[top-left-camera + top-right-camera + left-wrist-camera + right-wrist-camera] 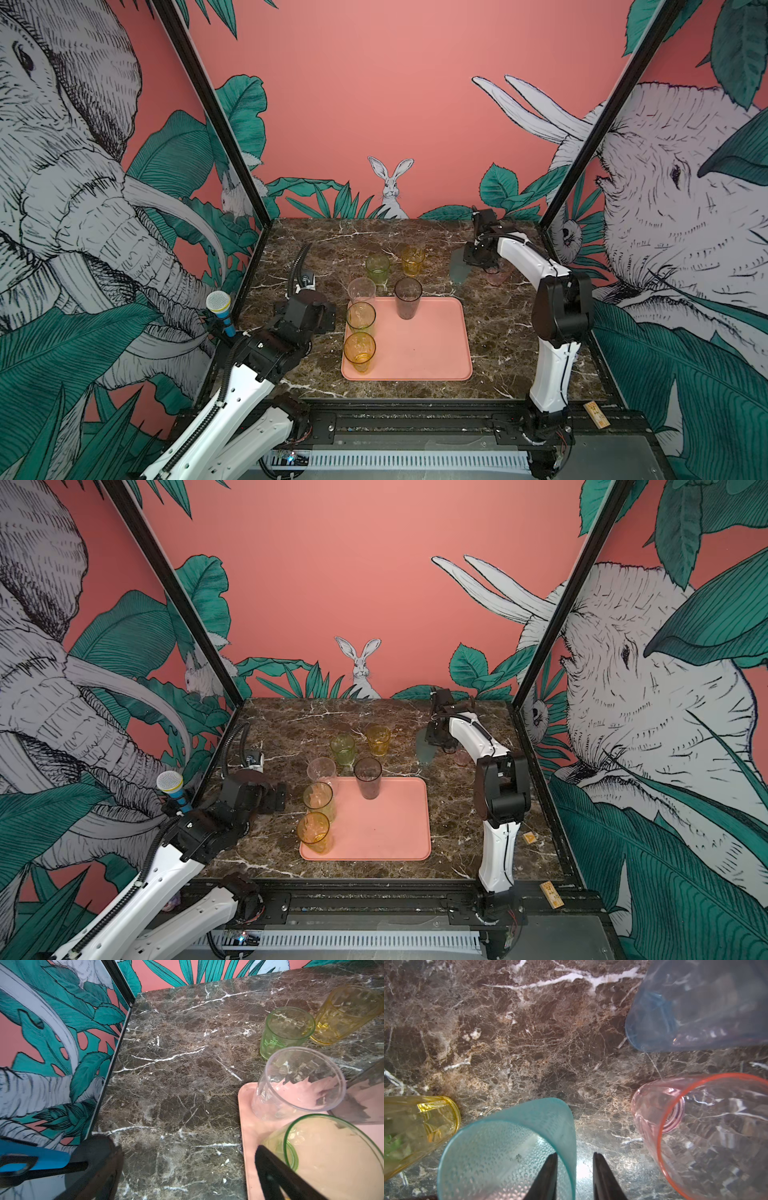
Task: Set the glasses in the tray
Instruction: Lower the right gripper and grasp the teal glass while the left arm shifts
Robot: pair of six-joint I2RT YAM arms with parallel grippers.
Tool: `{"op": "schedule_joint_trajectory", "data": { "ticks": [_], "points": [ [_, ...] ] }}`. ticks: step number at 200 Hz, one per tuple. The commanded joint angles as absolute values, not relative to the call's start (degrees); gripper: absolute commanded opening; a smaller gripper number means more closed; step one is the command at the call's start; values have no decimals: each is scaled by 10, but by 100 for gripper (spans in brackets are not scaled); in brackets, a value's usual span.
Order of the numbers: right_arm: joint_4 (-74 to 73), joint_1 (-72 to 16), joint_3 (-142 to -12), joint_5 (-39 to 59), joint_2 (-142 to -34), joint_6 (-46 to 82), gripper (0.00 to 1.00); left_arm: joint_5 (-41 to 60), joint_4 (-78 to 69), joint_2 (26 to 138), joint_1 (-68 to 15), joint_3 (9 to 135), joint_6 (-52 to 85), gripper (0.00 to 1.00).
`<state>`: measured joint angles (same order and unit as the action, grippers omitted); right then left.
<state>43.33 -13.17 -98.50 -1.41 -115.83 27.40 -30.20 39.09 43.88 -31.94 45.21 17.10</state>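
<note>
Within the mural walls (374,104), the brown marble counter (311,241) carries one salmon-pink tray (424,345) near its front middle. The left arm (232,390) and right arm (548,365) reach in from the front rail (415,415). Nine glasses counted. Four tall ones stand upright on the tray: the clear glass (361,291), green-tinted tall glass (360,318) and amber tall glass (359,351) in a line along its left edge, and the smoky grey glass (408,297) at its far edge. Five stand on the bare counter. The short green glass (377,268) and short amber glass (412,259) are just beyond the tray's far edge. The teal-grey glass (459,270), pink glass (498,276) and lavender-blue glass (695,1005) are grouped at the far right, the last hidden behind the right arm in both top views. The right pincer (575,1154) straddles the teal-grey glass's wall, one finger inside the rim, the other outside. Its jaws are apart, with counter showing between the outer finger and the wall: no grip. The pink glass crowds that outer side. The left pincer (187,1147) is spread wide and holds nothing, beside the tray's left edge, one finger close to the green-tinted tall glass. One blue-handled microphone (220,311) sits by the left arm. One small wooden tag (596,415) lies on the front rail.
</note>
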Motion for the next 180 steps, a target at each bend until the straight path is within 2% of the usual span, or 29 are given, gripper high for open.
{"op": "schedule_joint_trajectory", "data": {
  "ticks": [1, 22, 64, 96, 147, 180],
  "points": [
    [427, -129, -978, -10, -1166, 275, 25, -270, 264, 462, -316, 421, 190, 99],
    [428, -129, -978, -9, -1168, 274, 20, -249, 150, 506, -317, 393, 179, 99],
    [426, -129, -976, -9, -1168, 272, 7, -347, 54, 632, -316, 394, 226, 100],
    [429, -129, -979, -8, -1168, 270, 0, -358, -53, 677, -314, 373, 223, 100],
    [436, -129, -990, -3, -1171, 270, 0, -384, -86, 713, -303, 379, 210, 99],
    [443, -128, -1000, -3, -1168, 267, 0, -362, -79, 713, -294, 393, 195, 99]
  ]
}}
